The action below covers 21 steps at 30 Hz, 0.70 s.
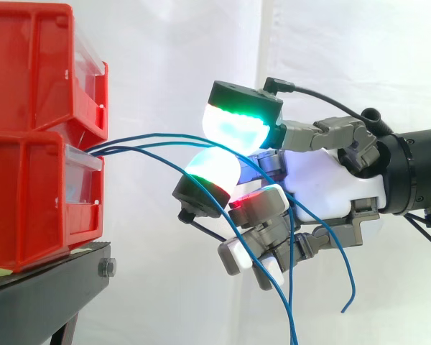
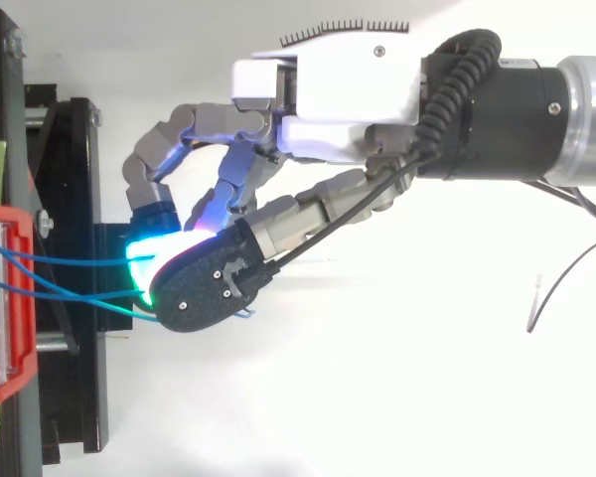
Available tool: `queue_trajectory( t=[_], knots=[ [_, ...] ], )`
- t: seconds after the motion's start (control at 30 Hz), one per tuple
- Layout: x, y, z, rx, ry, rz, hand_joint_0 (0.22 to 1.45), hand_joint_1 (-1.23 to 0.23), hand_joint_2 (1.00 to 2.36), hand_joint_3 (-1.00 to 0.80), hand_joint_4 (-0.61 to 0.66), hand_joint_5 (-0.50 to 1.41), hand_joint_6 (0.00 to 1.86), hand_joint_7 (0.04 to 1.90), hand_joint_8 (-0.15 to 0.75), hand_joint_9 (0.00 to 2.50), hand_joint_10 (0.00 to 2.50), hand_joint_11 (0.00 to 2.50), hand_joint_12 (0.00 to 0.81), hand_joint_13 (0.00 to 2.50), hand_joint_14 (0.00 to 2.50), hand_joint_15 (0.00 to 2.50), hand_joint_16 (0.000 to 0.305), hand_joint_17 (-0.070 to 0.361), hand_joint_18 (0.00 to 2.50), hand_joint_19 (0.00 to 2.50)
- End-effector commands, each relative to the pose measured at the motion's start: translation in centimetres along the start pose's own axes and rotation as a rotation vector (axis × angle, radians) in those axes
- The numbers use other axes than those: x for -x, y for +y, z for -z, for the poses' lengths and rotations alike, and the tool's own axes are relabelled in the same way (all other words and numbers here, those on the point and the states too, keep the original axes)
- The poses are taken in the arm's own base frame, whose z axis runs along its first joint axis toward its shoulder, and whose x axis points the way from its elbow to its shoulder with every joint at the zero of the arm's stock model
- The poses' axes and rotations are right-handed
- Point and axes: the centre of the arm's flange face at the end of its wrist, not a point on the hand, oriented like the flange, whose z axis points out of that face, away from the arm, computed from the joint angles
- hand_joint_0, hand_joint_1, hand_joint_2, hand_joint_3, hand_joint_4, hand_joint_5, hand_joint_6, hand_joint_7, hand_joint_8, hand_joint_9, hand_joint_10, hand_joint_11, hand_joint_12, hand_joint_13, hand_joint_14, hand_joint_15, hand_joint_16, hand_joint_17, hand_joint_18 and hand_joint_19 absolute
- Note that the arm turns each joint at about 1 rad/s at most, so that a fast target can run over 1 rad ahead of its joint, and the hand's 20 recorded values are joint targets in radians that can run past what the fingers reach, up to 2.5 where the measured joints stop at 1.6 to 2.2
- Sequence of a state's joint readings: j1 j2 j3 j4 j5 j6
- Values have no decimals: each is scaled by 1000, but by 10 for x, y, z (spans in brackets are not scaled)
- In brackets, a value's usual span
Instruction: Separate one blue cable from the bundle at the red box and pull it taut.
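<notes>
Stack of red bins (image 1: 29, 144) at 9 o'clock, on the black counter (image 1: 43, 287). The hand (image 1: 323, 180) is at 3 o'clock, its two glowing pads (image 1: 233, 123) pressed together and pinching one blue cable (image 1: 154, 134). This cable arches, not yet taut, from the gap between the bins. The other blue cables (image 1: 292, 309) drape across the lower fingers and hang toward 6 o'clock.

Risk: a pull toward 3 o'clock may drag the draped strands along, so nothing separates. The thin cable could also slip off the rounded pads.
</notes>
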<state>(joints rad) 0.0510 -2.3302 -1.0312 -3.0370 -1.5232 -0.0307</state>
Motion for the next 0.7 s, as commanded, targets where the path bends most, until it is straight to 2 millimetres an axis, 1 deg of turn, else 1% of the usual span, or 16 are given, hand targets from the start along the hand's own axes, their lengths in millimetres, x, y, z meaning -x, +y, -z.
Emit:
queue_trajectory(
  t=[0.0,0.03,0.17,0.3,0.53,0.57,0.63,0.67],
  knots=[
    [0,-1,0,-1,0,-1,715,-883,1004,-452,15,-193,887,1114,275,1119,27,1263,388,816,29,804,51,115,780,828],
    [0,0,0,0,0,-2,731,-881,1000,-500,15,-193,888,1118,276,1119,27,1265,388,815,29,801,51,115,782,820],
    [0,0,0,0,0,0,738,-905,1000,-500,36,-186,886,1121,269,1122,27,1274,383,817,29,792,51,114,789,797],
    [1,0,0,0,-2,0,687,-936,1000,-500,49,-179,884,1145,269,1131,28,1271,382,818,29,802,50,114,789,796],
    [1,-1,0,0,-2,0,546,-997,1000,-500,60,-177,884,1126,279,1121,26,1273,395,801,29,799,53,119,785,795],
    [1,-1,0,0,-2,0,518,-969,1000,-500,66,-177,882,1106,289,1124,26,1267,403,805,28,797,54,122,784,798],
    [1,0,0,2,-2,0,503,-918,1000,-500,71,-175,874,1080,293,1129,25,1257,406,808,28,800,55,124,793,796],
    [1,-1,0,0,-2,0,497,-828,1000,-500,75,-174,866,1059,295,1137,25,1243,411,810,27,797,56,125,795,800]
  ],
)
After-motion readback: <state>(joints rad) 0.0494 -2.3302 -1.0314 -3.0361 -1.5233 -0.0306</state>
